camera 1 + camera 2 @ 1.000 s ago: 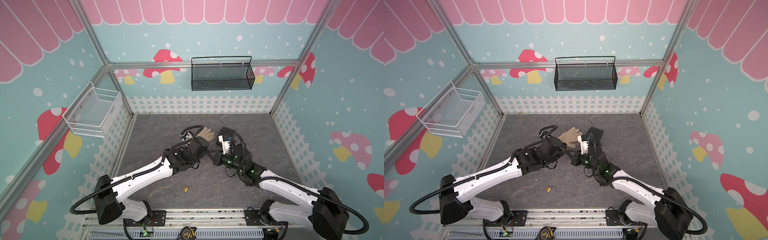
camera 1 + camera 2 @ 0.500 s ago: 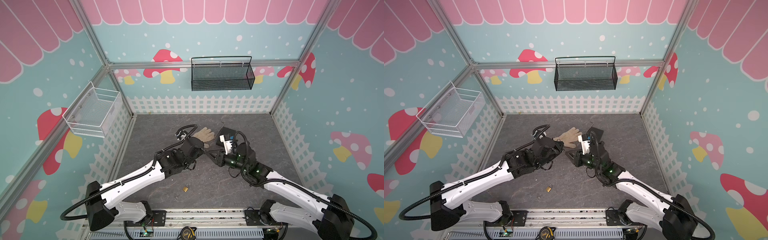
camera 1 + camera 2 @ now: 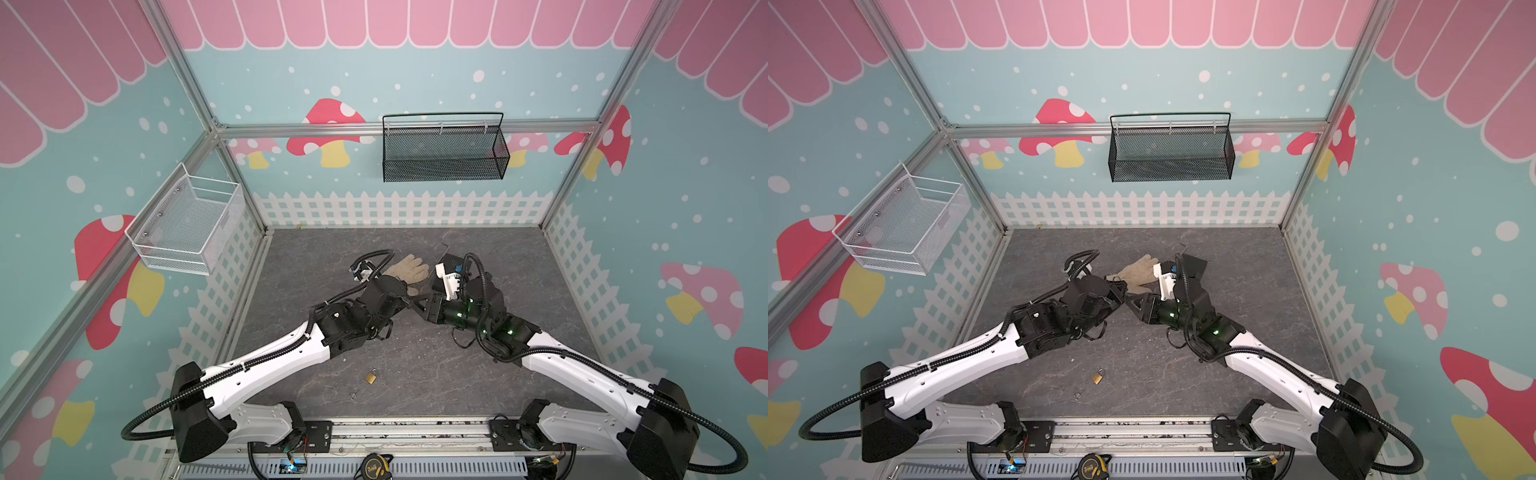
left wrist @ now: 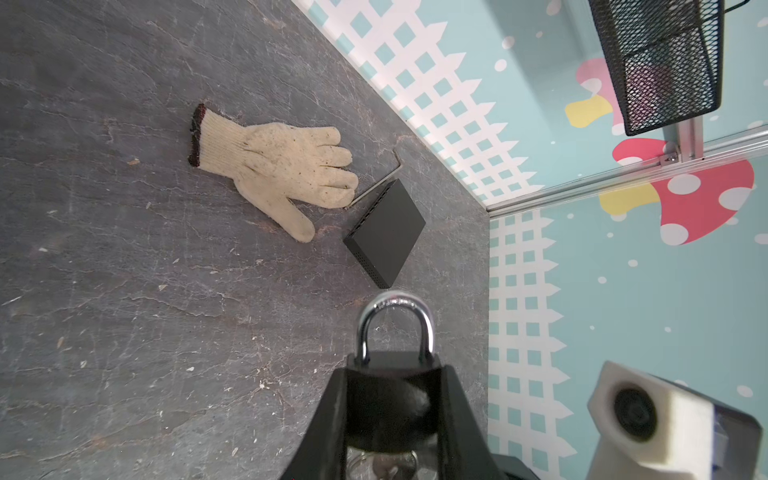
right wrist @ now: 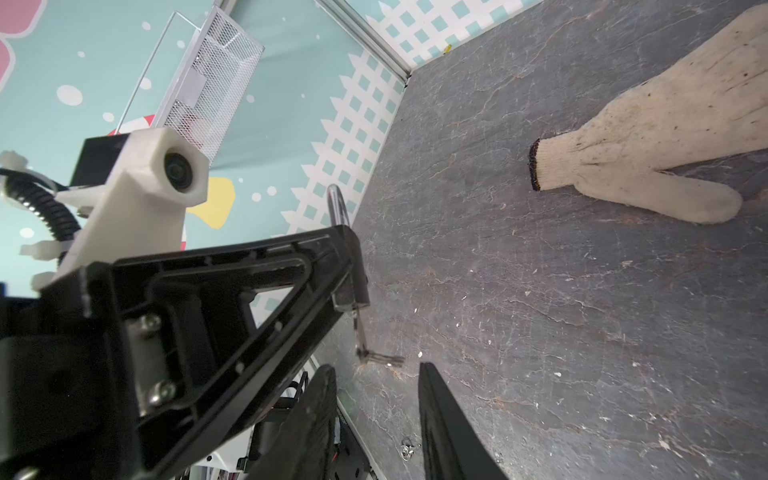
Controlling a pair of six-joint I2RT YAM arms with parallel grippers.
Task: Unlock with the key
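- Now, left side: the left gripper [image 4: 395, 372] is clamped on the black body of the padlock [image 4: 392, 359] and holds it clear of the table. The silver shackle points away from that wrist, with both legs seated.
- Centre: the key [image 5: 360, 332] sits in the padlock's end opposite the shackle. Its long axis runs straight out of the lock toward the right arm, with a ring hanging at the free end.
- Right: the right gripper [image 5: 376, 368] has its jaws apart and grips nothing. The ring lies just beyond the tips, in line with the gap, and does not touch them.
- Judgement: the right arm is nearer the key. It probably needs a short advance along the key's axis, then to close on its head and twist.
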